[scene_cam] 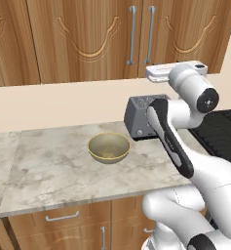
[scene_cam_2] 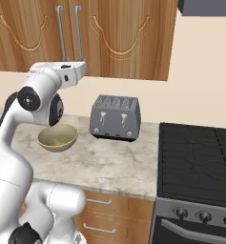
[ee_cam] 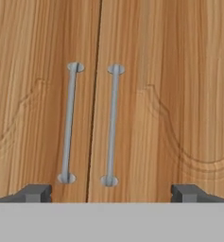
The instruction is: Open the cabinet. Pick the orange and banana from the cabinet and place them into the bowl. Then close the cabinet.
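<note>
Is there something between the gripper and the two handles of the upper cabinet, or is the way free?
Nothing visible stands between them. In the hand view the open gripper faces the closed cabinet straight on, and both silver handles hang unobstructed at the centre seam. The toaster and bowl sit lower, on the counter.

In the right base view the cabinet (scene_cam_2: 119,38) stood closed, its two silver bar handles (scene_cam_2: 69,31) side by side above the raised white arm (scene_cam_2: 43,95), while the bowl (scene_cam_2: 57,137) sat on the marble table (scene_cam_2: 119,162) left of the grey toaster (scene_cam_2: 115,117) and a black stove (scene_cam_2: 196,162).
</note>
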Available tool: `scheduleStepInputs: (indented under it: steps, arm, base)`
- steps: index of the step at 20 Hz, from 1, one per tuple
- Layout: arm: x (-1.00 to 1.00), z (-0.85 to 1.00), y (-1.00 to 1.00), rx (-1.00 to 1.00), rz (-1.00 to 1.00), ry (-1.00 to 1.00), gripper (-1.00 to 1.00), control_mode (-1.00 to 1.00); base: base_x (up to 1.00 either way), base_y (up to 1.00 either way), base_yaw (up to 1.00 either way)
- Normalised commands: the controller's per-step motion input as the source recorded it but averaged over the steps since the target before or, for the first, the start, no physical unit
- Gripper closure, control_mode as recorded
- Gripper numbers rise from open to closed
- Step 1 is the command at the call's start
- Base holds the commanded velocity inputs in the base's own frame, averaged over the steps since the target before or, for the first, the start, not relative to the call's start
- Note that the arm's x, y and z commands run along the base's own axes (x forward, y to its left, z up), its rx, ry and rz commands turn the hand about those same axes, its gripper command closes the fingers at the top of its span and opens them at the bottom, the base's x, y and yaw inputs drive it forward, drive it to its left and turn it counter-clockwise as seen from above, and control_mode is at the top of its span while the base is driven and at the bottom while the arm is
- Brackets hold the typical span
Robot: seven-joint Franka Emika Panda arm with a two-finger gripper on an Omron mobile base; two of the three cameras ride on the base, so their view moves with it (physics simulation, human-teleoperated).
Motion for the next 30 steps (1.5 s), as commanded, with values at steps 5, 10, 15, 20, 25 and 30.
scheduleStepInputs:
  steps: [5, 10, 15, 20, 25, 30]
  arm:
    - [0.59, 0.0, 0.0, 0.04, 0.0, 0.0, -1.0, -1.0]
    - [0.7, 0.0, 0.0, 0.08, 0.0, 0.0, -1.0, -1.0]
    - [0.61, -0.01, 0.01, 0.1, 0.0, 0.0, -1.0, -1.0]
    - [0.76, -0.04, 0.0, 0.09, 0.0, 0.0, -1.0, -1.0]
    - [0.99, -0.18, 0.0, 0.1, 0.0, 0.01, 1.0, -1.0]
    - [0.53, -0.11, 0.0, 0.01, 0.0, 0.01, 1.0, -1.0]
  base:
    - [0.0, 0.0, 0.0]
    - [0.0, 0.0, 0.0]
    - [0.0, 0.0, 0.0]
    - [0.0, 0.0, 0.0]
    - [0.0, 0.0, 0.0]
    - [0.0, 0.0, 0.0]
